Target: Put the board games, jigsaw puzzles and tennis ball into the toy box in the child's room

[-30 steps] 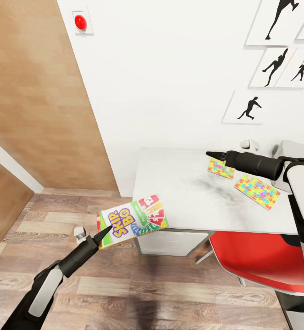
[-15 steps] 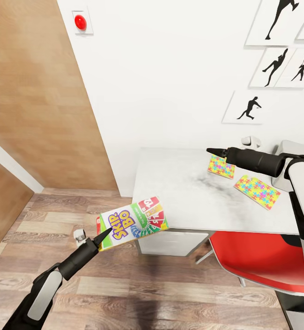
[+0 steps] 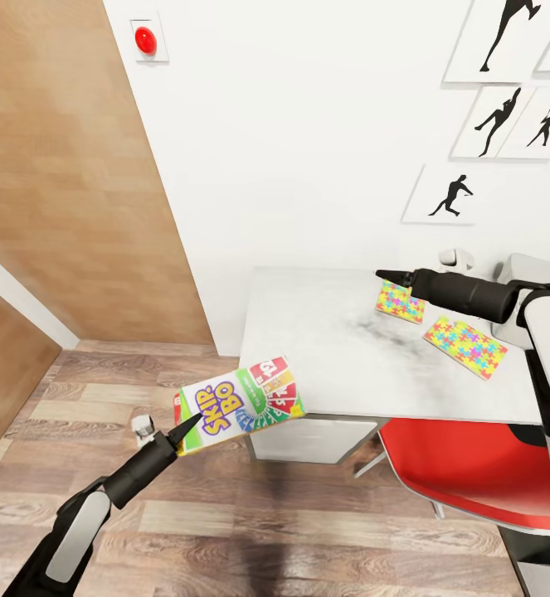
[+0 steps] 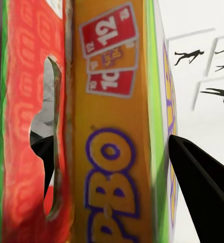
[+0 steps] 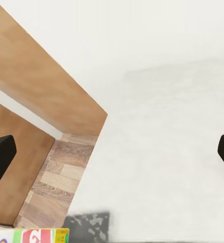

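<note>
Pale bench [image 3: 333, 348] at centre right of the head view, under white wall with athlete posters [image 3: 507, 108]. Two puzzle squares [image 3: 464, 345] [image 3: 400, 302] lie flat toward its right. Skip-Bo box [image 3: 240, 400], lower centre, hangs over wood floor, clamped in left pincer [image 3: 193, 423]. Right pincer [image 3: 388, 275] spread wide above bench, empty.
</note>
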`<state>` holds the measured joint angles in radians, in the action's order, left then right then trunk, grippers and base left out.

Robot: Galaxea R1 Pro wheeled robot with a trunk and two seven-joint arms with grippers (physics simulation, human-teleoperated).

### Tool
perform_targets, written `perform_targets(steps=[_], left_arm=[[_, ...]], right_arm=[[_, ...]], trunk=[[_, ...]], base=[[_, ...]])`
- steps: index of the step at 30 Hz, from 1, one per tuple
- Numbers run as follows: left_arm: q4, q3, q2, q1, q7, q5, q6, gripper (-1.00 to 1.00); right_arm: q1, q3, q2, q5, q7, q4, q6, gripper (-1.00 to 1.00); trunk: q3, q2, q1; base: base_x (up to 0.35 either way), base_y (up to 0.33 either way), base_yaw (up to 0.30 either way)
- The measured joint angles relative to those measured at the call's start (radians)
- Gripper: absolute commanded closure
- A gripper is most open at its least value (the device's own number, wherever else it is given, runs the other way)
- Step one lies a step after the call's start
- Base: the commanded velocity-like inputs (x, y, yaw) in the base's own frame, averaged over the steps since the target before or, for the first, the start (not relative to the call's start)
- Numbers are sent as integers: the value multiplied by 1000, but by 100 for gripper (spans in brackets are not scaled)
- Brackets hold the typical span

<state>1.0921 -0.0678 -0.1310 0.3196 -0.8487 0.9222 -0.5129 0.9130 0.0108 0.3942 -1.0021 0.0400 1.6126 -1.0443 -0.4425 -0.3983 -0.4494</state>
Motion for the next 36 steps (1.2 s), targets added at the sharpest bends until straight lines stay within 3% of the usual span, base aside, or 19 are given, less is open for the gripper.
perform_targets(steps=[5, 9, 26, 36], left_arm=[[28, 3, -4, -9, 10, 34, -34, 100], [50, 4, -5, -13, 13, 40, -49, 100], [146, 9, -2, -17, 18, 48, -63, 100], [255, 11, 8, -17, 33, 47, -93, 100]], right_arm=[[-26, -27, 2, -10, 0, 3, 2, -100], [-33, -38, 2, -16, 0, 3, 2, -100], [-45, -50, 7, -26, 2, 4, 2, -100], [-49, -53, 21, -30, 4, 4, 2, -100]], trunk=[[0, 0, 0], [0, 0, 0], [0, 0, 0], [0, 0, 0]], base=[[0, 0, -95], [0, 0, -190], [0, -12, -261], [38, -208, -283]])
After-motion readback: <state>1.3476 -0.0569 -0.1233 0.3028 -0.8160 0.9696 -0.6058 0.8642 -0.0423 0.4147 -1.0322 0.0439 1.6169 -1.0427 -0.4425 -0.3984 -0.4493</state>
